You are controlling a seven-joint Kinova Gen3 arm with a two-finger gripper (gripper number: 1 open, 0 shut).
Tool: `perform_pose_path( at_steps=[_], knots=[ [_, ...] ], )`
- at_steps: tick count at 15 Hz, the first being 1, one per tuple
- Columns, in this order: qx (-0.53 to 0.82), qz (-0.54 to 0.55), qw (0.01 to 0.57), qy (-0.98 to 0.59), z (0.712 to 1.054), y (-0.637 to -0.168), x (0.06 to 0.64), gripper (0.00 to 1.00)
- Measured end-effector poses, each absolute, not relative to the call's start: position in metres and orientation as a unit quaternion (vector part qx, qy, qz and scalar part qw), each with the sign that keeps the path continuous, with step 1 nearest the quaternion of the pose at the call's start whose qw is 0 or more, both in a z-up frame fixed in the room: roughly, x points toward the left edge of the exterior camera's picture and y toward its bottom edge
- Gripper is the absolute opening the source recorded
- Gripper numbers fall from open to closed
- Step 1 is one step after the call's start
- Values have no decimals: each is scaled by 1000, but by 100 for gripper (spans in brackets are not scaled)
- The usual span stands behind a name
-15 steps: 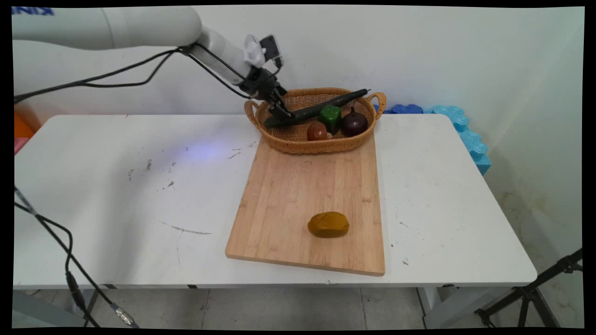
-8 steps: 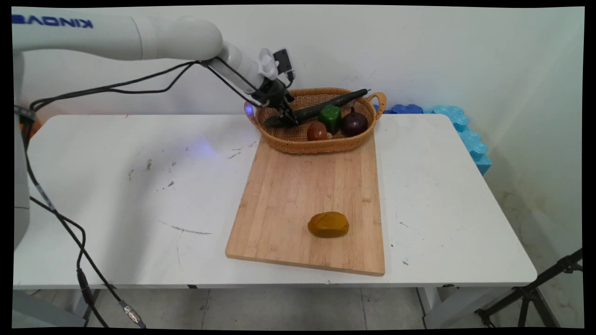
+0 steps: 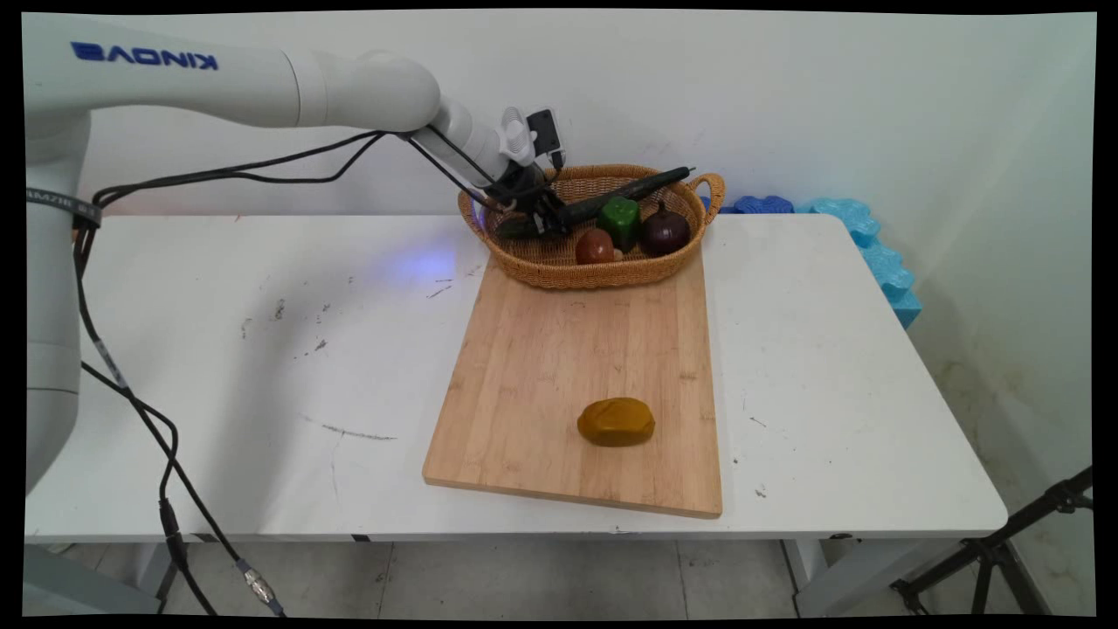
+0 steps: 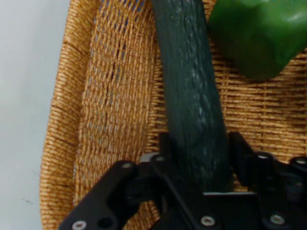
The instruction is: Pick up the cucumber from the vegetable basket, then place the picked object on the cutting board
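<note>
- The gripper (image 3: 543, 220) reaches down into the left part of the wicker basket (image 3: 559, 266), and the cucumber (image 4: 192, 96) lies straight between its two fingers (image 4: 165, 148), one on each side of the lower stretch.
- In the hand view both fingers sit against the cucumber's flanks, so they are clenched on it near its thick end.
- The cucumber is long, dark green and covered in a fine bumpy texture; it narrows toward a thin dark stem tip.
- In the main view the cucumber (image 3: 611, 196) runs slantwise across the basket, its low end by the left wall at the gripper and its tip rising over the rim beside the right handle.
- A green bell pepper (image 3: 619, 218) sits just beside the cucumber in the middle of the basket; in the hand view it shows as a glossy green block (image 4: 256, 33) next to the cucumber's upper part.
- A reddish-brown tomato (image 3: 595, 247) lies in front of the pepper, and a dark purple onion (image 3: 665, 231) sits to the pepper's right.
- The basket stands at the far end of a wooden cutting board (image 3: 559, 384) on the white desk (image 3: 218, 349).
- A yellow-brown potato (image 3: 616, 421) lies on the near part of the board, well apart from the basket.
</note>
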State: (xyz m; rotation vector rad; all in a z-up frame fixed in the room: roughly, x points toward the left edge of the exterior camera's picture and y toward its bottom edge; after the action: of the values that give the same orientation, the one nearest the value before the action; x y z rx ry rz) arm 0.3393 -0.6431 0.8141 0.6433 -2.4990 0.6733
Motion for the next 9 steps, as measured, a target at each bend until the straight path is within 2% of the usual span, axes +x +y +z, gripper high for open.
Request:
perform_pose_path(
  at_steps=[9],
  knots=[
    [241,250,241,-906,815,-641,338,0]
  ],
)
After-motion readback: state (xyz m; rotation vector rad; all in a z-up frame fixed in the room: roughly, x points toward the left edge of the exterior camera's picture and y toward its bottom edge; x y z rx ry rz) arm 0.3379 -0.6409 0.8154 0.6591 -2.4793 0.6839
